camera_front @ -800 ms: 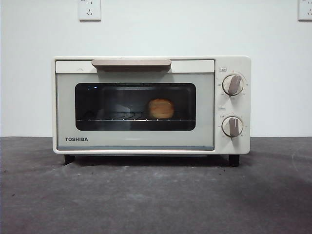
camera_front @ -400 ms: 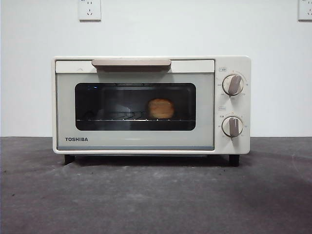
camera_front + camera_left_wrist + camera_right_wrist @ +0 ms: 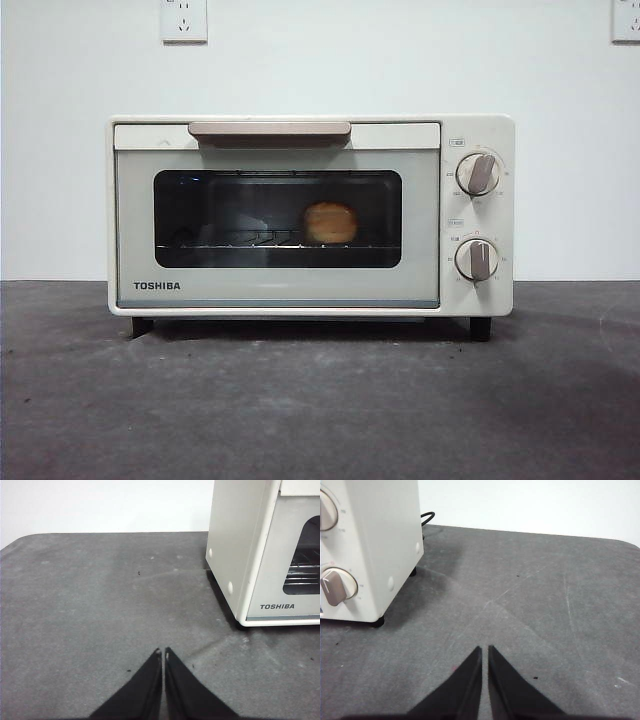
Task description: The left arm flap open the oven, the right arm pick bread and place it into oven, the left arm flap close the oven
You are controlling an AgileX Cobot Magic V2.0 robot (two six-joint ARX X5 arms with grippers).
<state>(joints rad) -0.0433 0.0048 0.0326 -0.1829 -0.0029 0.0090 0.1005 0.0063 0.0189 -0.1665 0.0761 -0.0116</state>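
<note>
The cream-white TOSHIBA oven [image 3: 275, 290] stands in the middle of the grey table with its glass door closed and its beige handle [image 3: 269, 130] at the top. Behind the window, the golden bread [image 3: 330, 223] rests on the wire rack, right of centre. My left gripper [image 3: 163, 653] hovers over bare table off the oven's left side [image 3: 235, 545], jaws shut with nothing in them. My right gripper [image 3: 485, 650] is shut too, holding nothing, off the oven's knob side [image 3: 385, 540]. Neither arm shows in the front view.
Two round knobs [image 3: 478, 173] sit on the oven's right panel. A black cable [image 3: 427, 517] runs behind the oven. Wall sockets [image 3: 184, 18] are on the white wall behind. Grey table [image 3: 320, 400] stretches in front and to both sides.
</note>
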